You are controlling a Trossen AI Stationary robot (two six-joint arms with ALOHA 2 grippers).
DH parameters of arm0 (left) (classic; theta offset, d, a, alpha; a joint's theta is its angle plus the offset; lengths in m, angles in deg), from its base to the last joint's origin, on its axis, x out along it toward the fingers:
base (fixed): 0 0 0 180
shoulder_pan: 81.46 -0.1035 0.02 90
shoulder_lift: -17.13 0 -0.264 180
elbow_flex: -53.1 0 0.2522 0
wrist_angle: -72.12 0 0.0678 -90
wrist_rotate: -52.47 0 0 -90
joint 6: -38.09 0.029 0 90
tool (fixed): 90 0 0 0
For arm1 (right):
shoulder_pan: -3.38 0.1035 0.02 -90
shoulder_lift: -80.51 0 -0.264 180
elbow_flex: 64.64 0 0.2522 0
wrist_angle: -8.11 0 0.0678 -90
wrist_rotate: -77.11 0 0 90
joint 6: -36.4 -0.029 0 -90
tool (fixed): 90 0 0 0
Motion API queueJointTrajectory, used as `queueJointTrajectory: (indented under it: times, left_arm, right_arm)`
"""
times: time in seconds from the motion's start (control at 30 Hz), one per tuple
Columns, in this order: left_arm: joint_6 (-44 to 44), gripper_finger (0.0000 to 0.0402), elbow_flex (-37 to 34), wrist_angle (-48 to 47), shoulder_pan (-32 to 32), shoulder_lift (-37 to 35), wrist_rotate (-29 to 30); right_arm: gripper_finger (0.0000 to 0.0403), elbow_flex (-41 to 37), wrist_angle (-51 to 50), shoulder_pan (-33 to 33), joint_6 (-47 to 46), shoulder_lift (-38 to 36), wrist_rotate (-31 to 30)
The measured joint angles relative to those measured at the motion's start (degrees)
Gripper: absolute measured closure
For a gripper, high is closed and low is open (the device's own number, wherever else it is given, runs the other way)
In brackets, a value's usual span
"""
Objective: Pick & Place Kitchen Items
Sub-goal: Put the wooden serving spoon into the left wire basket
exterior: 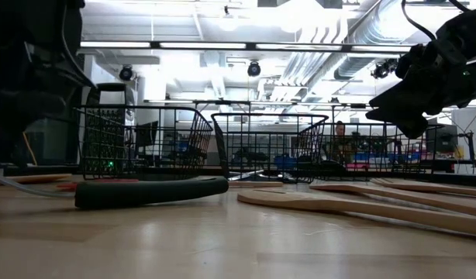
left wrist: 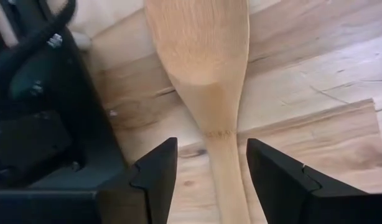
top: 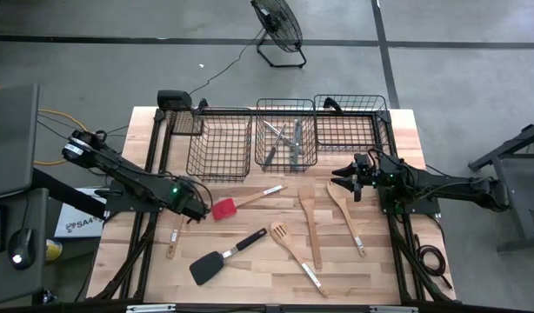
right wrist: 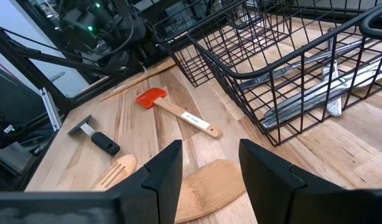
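Nearest you lie the black turner (top: 216, 259) and a slotted turner (top: 285, 243). Your left gripper (left wrist: 209, 180) sits low over a wooden spoon (left wrist: 206, 74) flat on the table (top: 371, 278), fingers spread either side of its neck without touching it. The red spatula (top: 235, 204) lies just beside. Your right gripper (right wrist: 209, 180) hovers half-open, empty, above another spoon (right wrist: 206, 186). Beyond, cutlery (top: 284, 139) fills the middle basket (top: 286, 161).

Three black wire baskets (top: 284, 135) wall off the table's far edge, reachable only from above; bare wood lies between red spatula (top: 225, 208) and the wooden spoons (top: 309, 217); the black turner (top: 216, 261) and slotted turner (top: 286, 239) cross the near centre; left gripper (top: 196, 211) straddles a wooden spoon (left wrist: 206, 68), jaws apart.
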Motion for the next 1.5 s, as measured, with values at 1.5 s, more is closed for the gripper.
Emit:
queueJointTrajectory:
  times: [1.5]
  left_arm:
    - [3.22,0.0323,-7.91,14.69,-0.06,0.0,-8.33]
  right_arm:
    - [0.0252,-0.01,0.0,-0.02,0.01,-0.02,0.0]
